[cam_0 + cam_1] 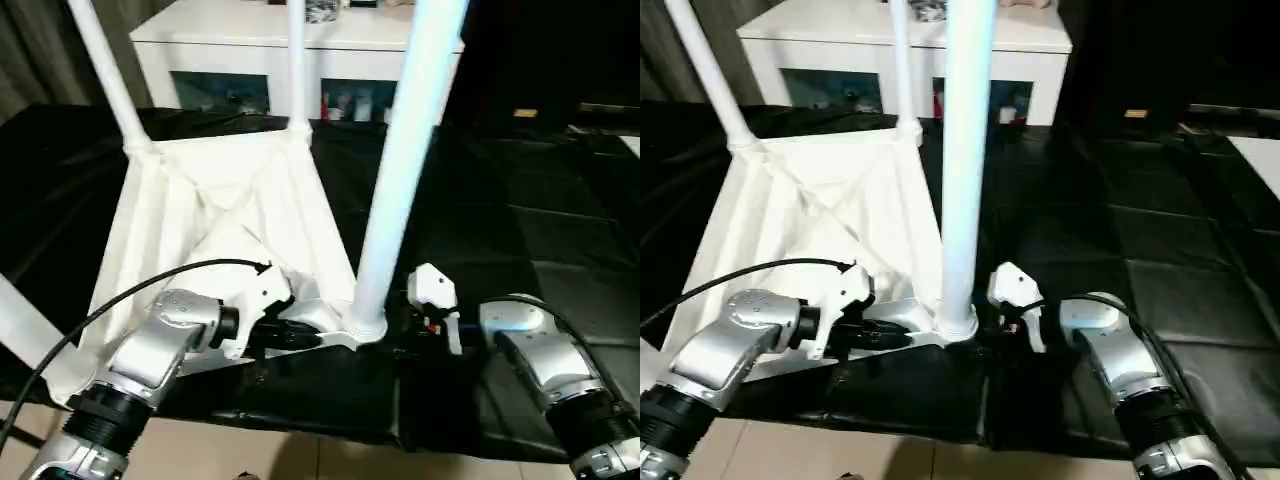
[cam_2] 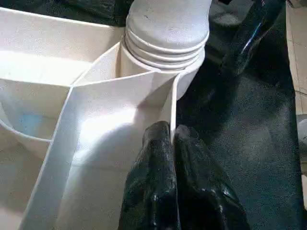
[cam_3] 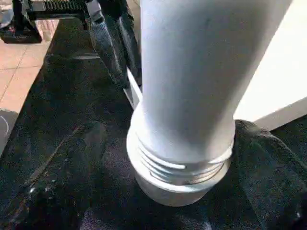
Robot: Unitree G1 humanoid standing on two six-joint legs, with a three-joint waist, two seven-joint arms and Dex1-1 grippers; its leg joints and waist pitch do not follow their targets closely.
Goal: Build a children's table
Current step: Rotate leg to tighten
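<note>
Left wrist view first: my left gripper (image 2: 170, 143) has its two black fingers pinched together on the thin edge wall of the table top (image 1: 235, 215), right beside the near corner socket (image 2: 165, 62). The top lies upside down on the black mat (image 1: 520, 230), ribs up. Over on the right wrist view, my right gripper (image 3: 180, 163) is spread wide, one finger on either side of the near leg (image 1: 400, 170), which stands upright in that socket. Two more legs (image 1: 105, 70) rise from the far corners, with the white cabinet (image 1: 250, 50) behind.
</note>
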